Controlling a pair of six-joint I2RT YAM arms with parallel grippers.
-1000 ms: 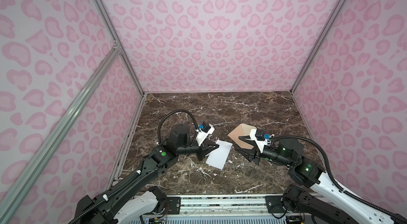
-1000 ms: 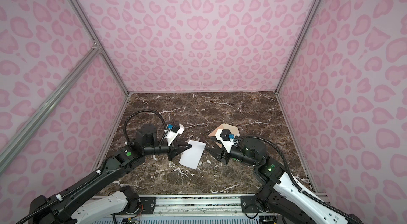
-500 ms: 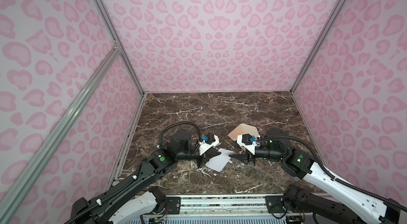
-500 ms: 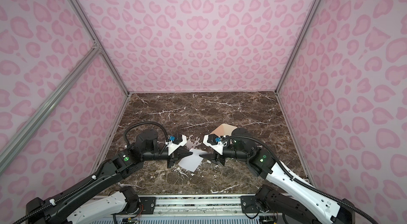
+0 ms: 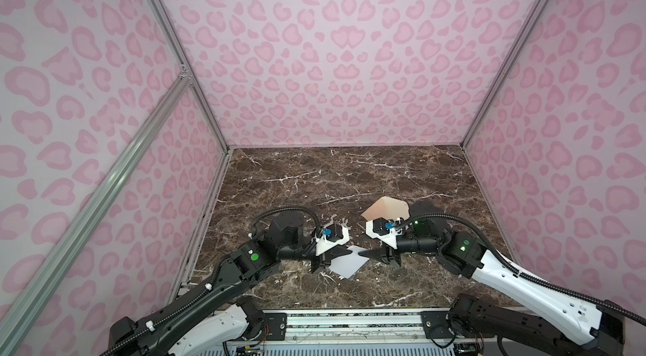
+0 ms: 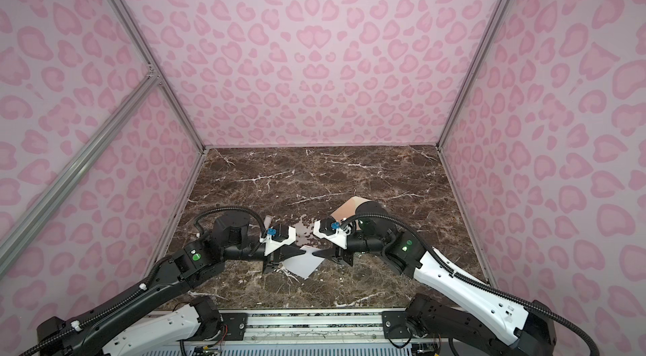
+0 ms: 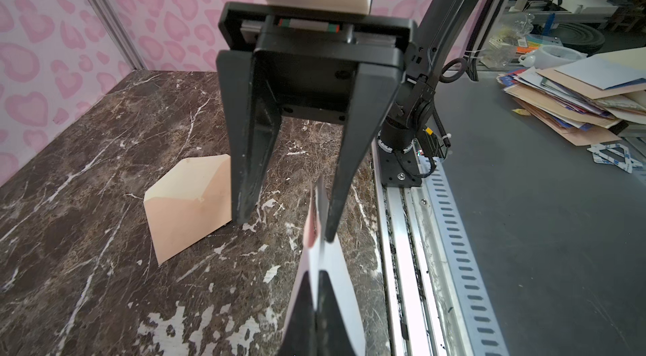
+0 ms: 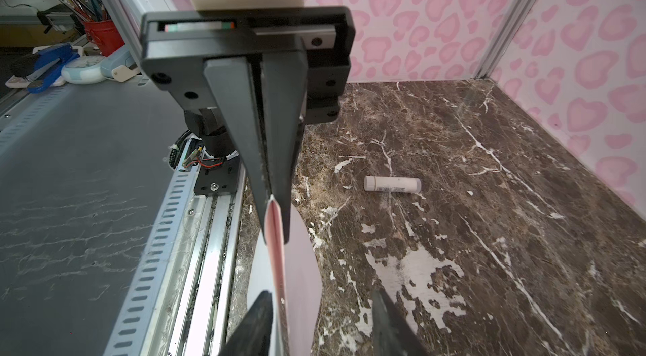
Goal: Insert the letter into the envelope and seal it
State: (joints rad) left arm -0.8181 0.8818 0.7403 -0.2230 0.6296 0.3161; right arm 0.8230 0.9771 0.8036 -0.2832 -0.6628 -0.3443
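- In both top views the right arm (image 5: 430,242) covers the near part of the peach-tan paper envelope (image 5: 382,210). The left arm (image 6: 223,232) hides most of a small white plastic tube (image 6: 267,221). The tube's label is too small to read in the right wrist view.
- Whether the lowest corner of the letter touches the dark brown marble counter (image 5: 349,176) cannot be told.
- The left gripper (image 8: 277,225) is clamped on one edge of the folded rectangular letter (image 5: 347,263), a card white on the outside and pale pink on the inside. The letter stands on edge, tilted, between the two grippers.
- The right gripper (image 7: 286,226) faces the left gripper with its jaws parted, one finger on each side of the letter's opposite edge. One fingertip (image 7: 328,228) lies against the card and the other stands apart from it, so the card is not pinched there.
- The envelope lies flat on the counter behind the right gripper's wrist, apart from the letter, with its triangular flap open. The letter is outside it, in the left gripper.
- The tube lies on its side on the counter beyond the left gripper.
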